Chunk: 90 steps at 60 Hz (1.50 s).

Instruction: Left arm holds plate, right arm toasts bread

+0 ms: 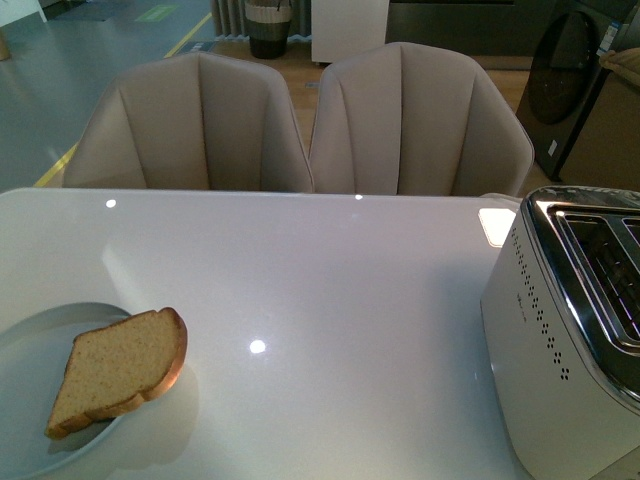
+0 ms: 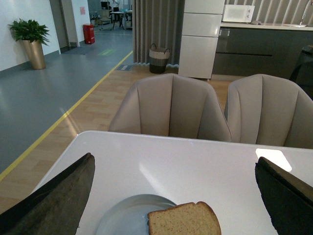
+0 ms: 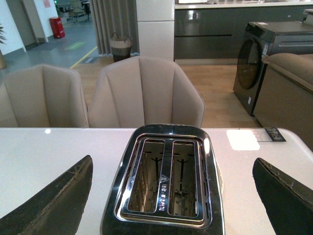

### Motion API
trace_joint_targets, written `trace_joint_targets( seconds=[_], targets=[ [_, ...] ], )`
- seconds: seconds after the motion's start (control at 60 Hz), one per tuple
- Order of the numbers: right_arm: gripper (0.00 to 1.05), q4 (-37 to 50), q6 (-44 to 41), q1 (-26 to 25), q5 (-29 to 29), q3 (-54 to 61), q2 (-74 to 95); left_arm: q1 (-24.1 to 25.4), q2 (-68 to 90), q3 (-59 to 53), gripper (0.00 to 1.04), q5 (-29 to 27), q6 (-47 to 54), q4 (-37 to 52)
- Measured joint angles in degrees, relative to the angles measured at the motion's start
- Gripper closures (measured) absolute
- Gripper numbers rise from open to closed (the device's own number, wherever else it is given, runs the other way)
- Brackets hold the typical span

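A slice of brown bread point(image 1: 122, 368) lies on the pale blue-grey plate point(image 1: 30, 350) at the table's near left, its rounded top hanging over the plate's rim. In the left wrist view the bread point(image 2: 183, 220) and plate point(image 2: 122, 215) sit between and below my left gripper point(image 2: 178, 196), which is open and above them, touching neither. A white and chrome toaster point(image 1: 570, 330) stands at the near right. My right gripper point(image 3: 173, 193) hovers open over the toaster point(image 3: 164, 183), whose two slots are empty. Neither arm shows in the front view.
The white table point(image 1: 330, 270) stretches between plate and toaster. Two beige chairs point(image 1: 300, 125) stand along its far edge. A dark washing machine point(image 3: 252, 66) and a basket point(image 2: 159, 58) are on the floor beyond.
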State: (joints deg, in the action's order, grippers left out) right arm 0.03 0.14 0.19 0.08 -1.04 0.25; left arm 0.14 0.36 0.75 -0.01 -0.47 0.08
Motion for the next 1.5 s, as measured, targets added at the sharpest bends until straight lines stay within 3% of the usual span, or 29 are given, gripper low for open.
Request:
trace_joint_targets(
  seconds=[0.8, 0.917, 1.017, 1.133, 1.267, 1.5],
  targets=[
    [0.09, 0.0, 0.0, 0.0, 0.02, 0.0, -0.02, 0.0, 0.02, 0.0, 0.07, 0.04, 0.0, -0.02],
    [0.09, 0.0, 0.0, 0.0, -0.11, 0.0, -0.02, 0.04, 13.57, 8.85, 0.07, 7.39, -7.89, -21.53],
    [0.09, 0.0, 0.0, 0.0, -0.04, 0.0, -0.02, -0.02, 19.71, 9.75, 0.07, 8.41, -11.3, -24.46],
    [0.09, 0.0, 0.0, 0.0, -0.04, 0.0, -0.02, 3.39, 24.83, 10.99, 0.07, 12.09, -10.27, -19.93],
    [0.09, 0.0, 0.0, 0.0, -0.07, 0.02, -0.02, 9.75, 36.68, 11.96, 0.07, 15.85, -4.9, -7.89],
    [0.09, 0.0, 0.0, 0.0, -0.07, 0.02, -0.02, 16.52, 71.54, 16.11, 0.07, 18.12, 3.8, 24.96]
  ],
)
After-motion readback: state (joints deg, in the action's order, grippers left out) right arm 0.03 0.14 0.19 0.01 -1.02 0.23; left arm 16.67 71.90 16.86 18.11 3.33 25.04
